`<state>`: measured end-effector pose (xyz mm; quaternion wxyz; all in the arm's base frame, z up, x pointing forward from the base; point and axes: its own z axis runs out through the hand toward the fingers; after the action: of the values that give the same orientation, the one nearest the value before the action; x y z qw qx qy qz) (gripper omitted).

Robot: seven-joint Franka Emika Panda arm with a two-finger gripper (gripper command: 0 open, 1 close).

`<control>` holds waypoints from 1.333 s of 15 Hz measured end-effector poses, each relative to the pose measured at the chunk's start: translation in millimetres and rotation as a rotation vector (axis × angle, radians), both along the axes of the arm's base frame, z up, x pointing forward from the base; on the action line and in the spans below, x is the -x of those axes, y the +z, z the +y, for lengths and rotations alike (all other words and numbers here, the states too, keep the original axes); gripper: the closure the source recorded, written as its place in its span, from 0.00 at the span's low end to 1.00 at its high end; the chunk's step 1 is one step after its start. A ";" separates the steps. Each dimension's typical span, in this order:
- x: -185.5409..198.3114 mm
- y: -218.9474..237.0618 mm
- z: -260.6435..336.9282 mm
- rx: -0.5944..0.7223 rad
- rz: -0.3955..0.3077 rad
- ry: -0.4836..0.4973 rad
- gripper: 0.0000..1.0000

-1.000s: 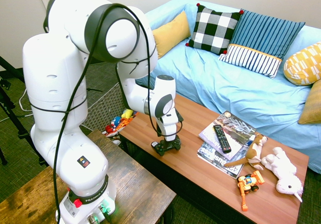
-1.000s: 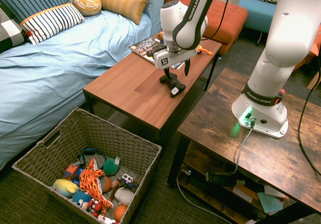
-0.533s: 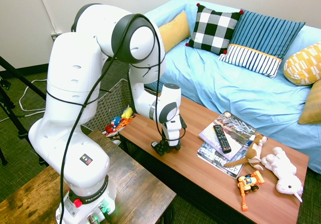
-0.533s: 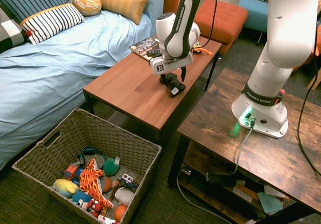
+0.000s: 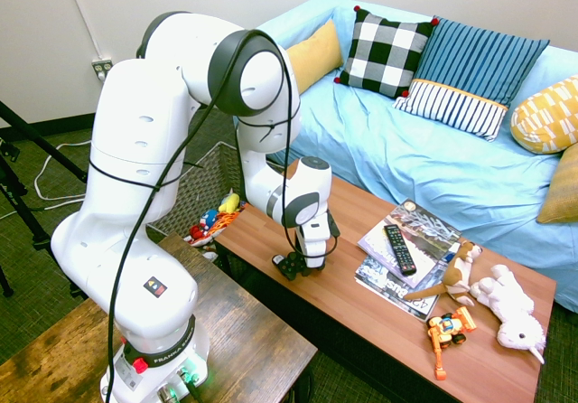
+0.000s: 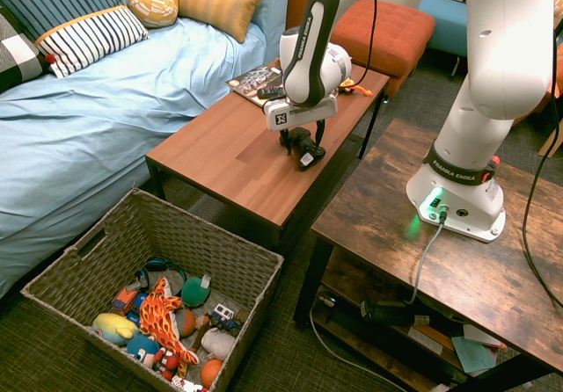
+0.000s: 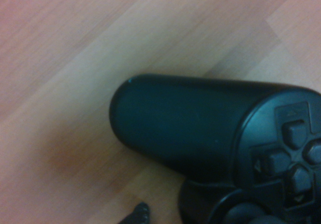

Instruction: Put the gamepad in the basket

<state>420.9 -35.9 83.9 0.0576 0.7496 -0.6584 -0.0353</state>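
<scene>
Having dropped lower toward the gamepad [image 6: 303, 150] near the table [image 6: 229, 159] edge, the gripper [image 6: 302, 139] hovers open above it, basket [image 6: 132, 234] waiting

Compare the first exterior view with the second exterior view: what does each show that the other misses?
Only the first shows the plush toys at the table's far end. The second shows more of the inside of the basket, filled with toys. Both share the coffee table, the blue sofa and the end effector above the gamepad.
</scene>
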 end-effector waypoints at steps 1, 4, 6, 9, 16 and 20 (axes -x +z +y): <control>-1.5 0.8 2.1 -0.010 -0.014 0.018 1.00; 0.0 0.2 6.4 -0.038 -0.028 0.060 1.00; 3.7 -1.2 0.2 -0.047 -0.029 0.061 1.00; 10.5 -2.8 -7.7 -0.058 -0.047 0.075 1.00; -4.4 75.7 24.6 -0.034 -0.177 0.197 1.00; -50.3 174.8 115.4 0.017 -0.235 0.320 1.00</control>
<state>471.2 79.5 258.7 -0.0083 0.8432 -0.5333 0.0678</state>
